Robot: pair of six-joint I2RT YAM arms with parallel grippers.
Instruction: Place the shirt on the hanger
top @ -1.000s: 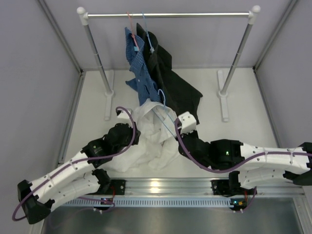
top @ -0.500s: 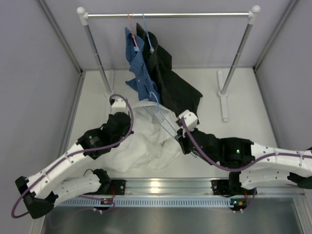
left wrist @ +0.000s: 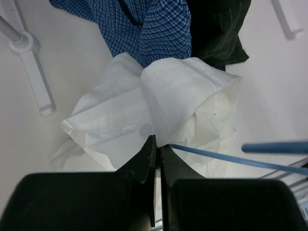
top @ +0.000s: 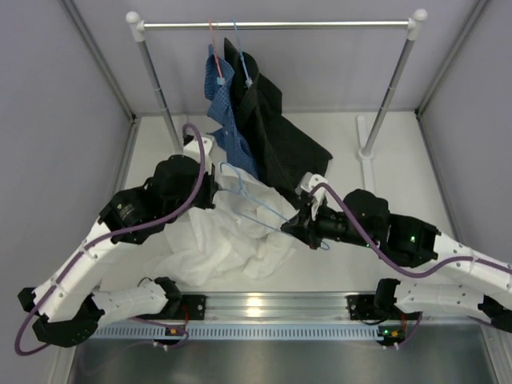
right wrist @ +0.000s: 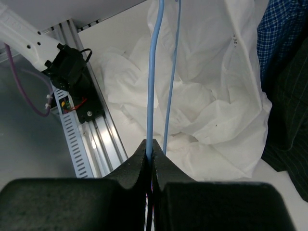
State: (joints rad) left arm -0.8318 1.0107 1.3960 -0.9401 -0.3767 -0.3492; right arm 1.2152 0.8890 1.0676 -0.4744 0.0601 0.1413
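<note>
Found the large white collared shirt of thin soft fabric [top: 216, 244] heaped in limp creases on the pale worktop [top: 400, 160], lower centre of the overhead view. Found the thin light-blue triangular wire hanger [top: 260, 206] lying against its upper folds, centre frame. Noted the left gripper [left wrist: 156, 142] pinched together on a shirt fold and the right gripper [right wrist: 150, 147] clamped on the wire. Judged best to hold the cloth opening taut and feed the stiff wire shoulder in slowly, avoiding snags.
</note>
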